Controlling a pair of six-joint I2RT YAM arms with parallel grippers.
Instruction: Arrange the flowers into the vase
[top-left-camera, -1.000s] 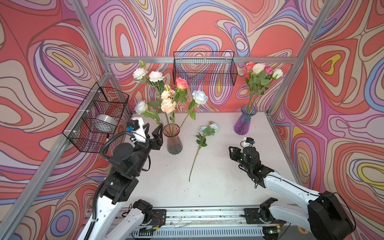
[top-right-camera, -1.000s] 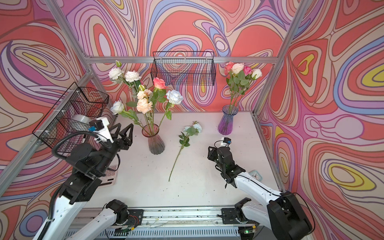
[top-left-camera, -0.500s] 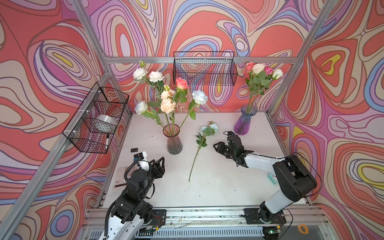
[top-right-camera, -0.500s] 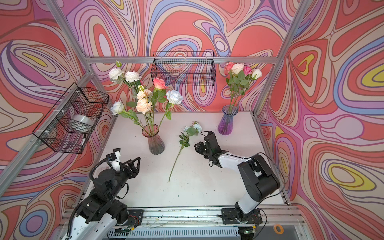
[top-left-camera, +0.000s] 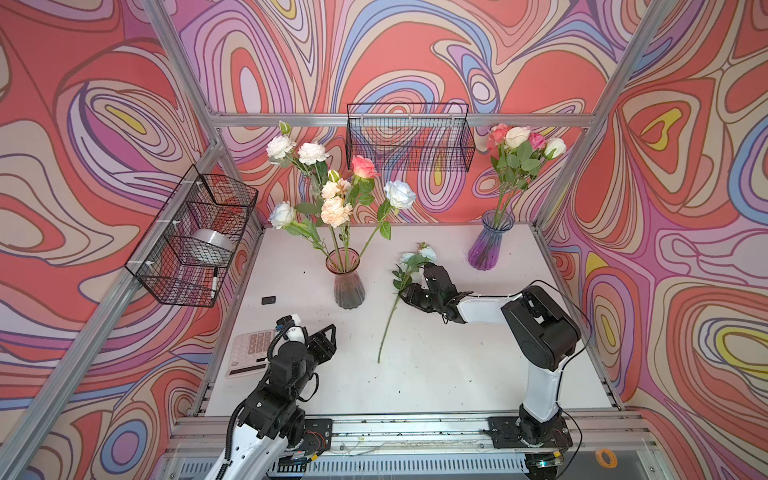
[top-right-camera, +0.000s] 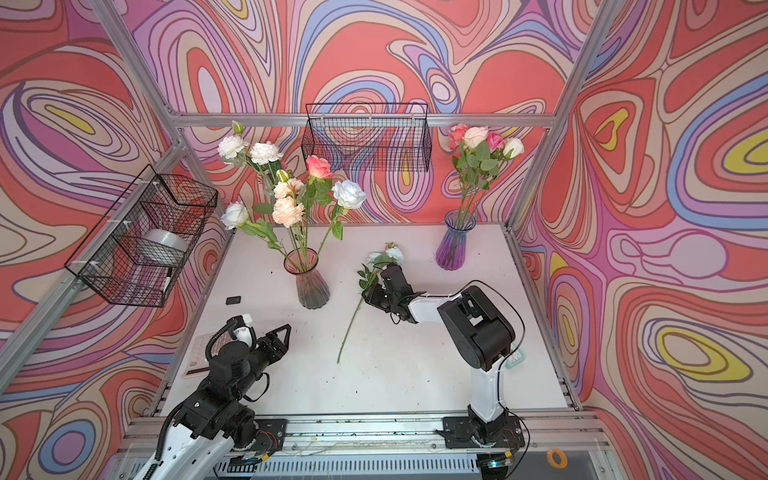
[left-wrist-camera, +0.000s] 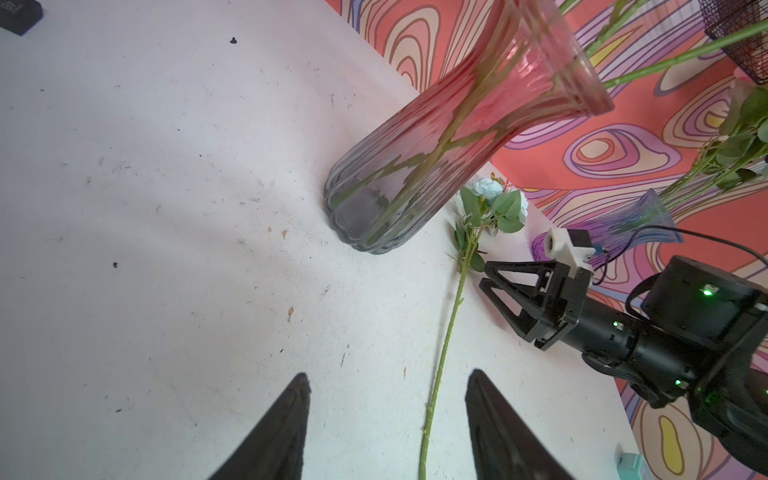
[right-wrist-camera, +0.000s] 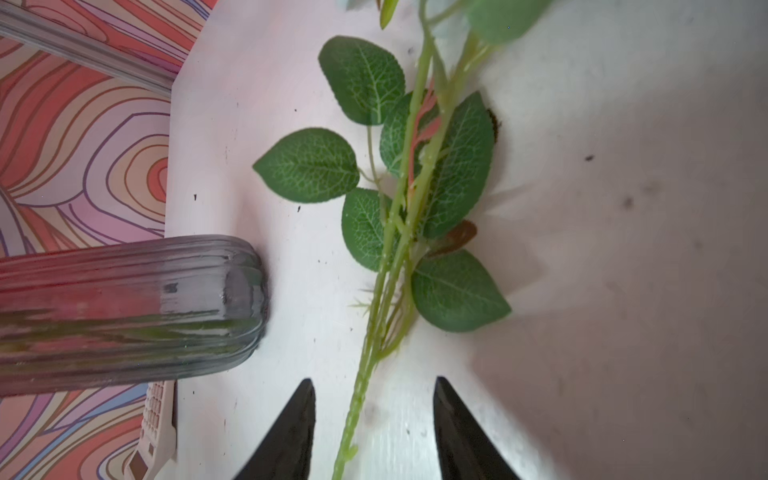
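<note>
Altogether, two ribbed glass vases: the pink-and-grey vase (top-left-camera: 349, 286) holds seven open blooms (top-left-camera: 336, 211), the purple vase (top-left-camera: 484, 255) four; one pale-blue-headed leafy stem (top-left-camera: 389, 328) lies on the white table (top-left-camera: 457, 374) between them; the left gripper (left-wrist-camera: 386, 380), gaping and empty, has dropped away from the pink-and-grey vase; the right gripper (right-wrist-camera: 374, 388) has crossed over, jaws parted astride that stem; from above its body covers part of the stem.

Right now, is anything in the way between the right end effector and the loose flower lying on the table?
Nothing visible. The right end effector is open and straddles the loose flower on its bare stem, short of the leaves, with bare table showing on either side of the stem. The pink vase stands off to one side, clear of the fingers.
</note>
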